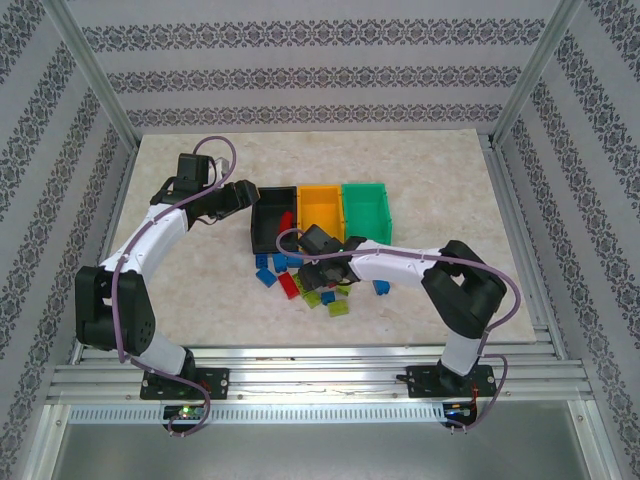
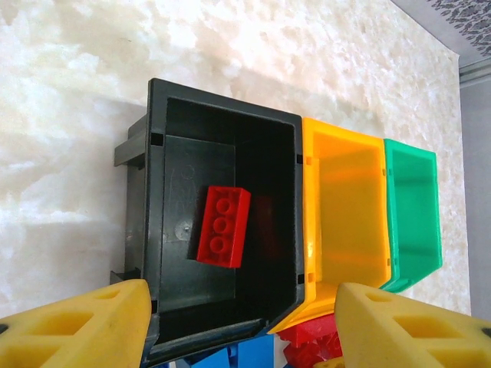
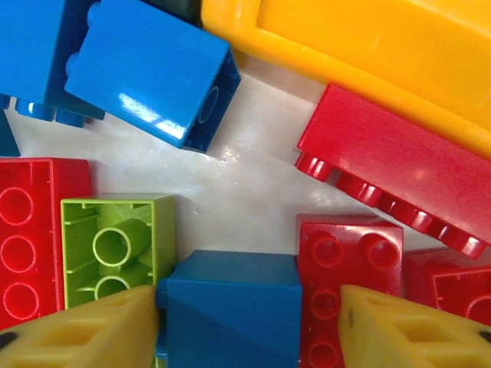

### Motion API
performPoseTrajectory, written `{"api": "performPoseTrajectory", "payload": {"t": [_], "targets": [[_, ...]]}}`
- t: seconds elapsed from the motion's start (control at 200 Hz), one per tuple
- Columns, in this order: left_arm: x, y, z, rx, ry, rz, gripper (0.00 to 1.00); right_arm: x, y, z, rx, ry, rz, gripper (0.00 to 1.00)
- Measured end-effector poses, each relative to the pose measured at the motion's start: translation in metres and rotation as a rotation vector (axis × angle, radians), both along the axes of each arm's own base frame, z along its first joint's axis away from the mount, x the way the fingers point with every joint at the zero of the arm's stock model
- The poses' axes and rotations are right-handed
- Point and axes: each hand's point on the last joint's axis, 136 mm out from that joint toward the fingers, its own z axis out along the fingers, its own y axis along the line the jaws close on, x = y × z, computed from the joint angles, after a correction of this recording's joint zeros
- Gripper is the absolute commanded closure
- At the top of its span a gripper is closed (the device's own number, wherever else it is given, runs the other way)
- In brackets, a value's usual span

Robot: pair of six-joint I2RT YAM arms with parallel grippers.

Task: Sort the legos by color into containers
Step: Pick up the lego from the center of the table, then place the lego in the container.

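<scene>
While the left gripper (image 2: pixel 242 310) hung wide and empty over the black bin (image 2: pixel 153 153), the right gripper (image 3: pixel 249 299), fingers wide, straddled a blue brick (image 3: pixel 230 307) mid-table. The pick looked underway, needing a squeeze and lift next.

blue lego (image 3: pixel 149 73) glossy plastic w/ glare; blk bin (image 2: pixel 156 153) matt plastic; tabletop (image 2: pixel 69 92) stone-look

Pale marbled tabletop (image 1: pixel 450 180) — patterned wallpaper walls (image 1: pixel 300 60) around, aluminium rails (image 1: pixel 320 375) in front.
</scene>
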Motion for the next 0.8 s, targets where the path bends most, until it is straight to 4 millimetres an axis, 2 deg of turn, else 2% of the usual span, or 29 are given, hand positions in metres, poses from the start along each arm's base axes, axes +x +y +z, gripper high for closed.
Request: {"api": "performPoseTrajectory", "payload": {"t": [0.055, 0.14, 0.33, 0.43, 0.53, 0.595, 0.675, 0.799], "targets": [[0.000, 0.000, 0.000, -0.002, 0.000, -0.002, 0.35, 0.002, 0.002, 0.004, 0.002, -0.008, 0.000, 0.54], [0.000, -0.001, 0.000, -0.003, 0.000, -0.003, 0.35, 0.003, 0.004, 0.007, 0.002, -0.019, 0.007, 0.57], [0.000, -0.001, 0.000, -0.005, 0.000, -0.005, 0.35, -0.001, -0.005, 0.017, -0.009, -0.028, 0.002, 0.58], [0.000, -0.001, 0.000, -0.006, 0.000, -0.006, 0.35, 0.000, -0.009, 0.039, 0.028, -0.062, -0.007, 0.58], [-0.001, -0.002, 0.001, -0.007, 0.000, -0.007, 0.35, 0.009, -0.015, 0.074, 0.102, -0.117, -0.036, 0.58], [-0.001, -0.002, 0.001, -0.008, -0.001, -0.008, 0.35, 0.021, -0.028, 0.096, 0.145, -0.161, -0.076, 0.58], [-0.001, -0.002, 0.002, -0.008, -0.002, -0.008, 0.35, 0.043, -0.053, 0.116, 0.176, -0.213, -0.146, 0.58], [-0.001, -0.002, 0.002, -0.008, -0.004, -0.008, 0.35, 0.078, -0.095, 0.122, 0.173, -0.250, -0.258, 0.58]]}}
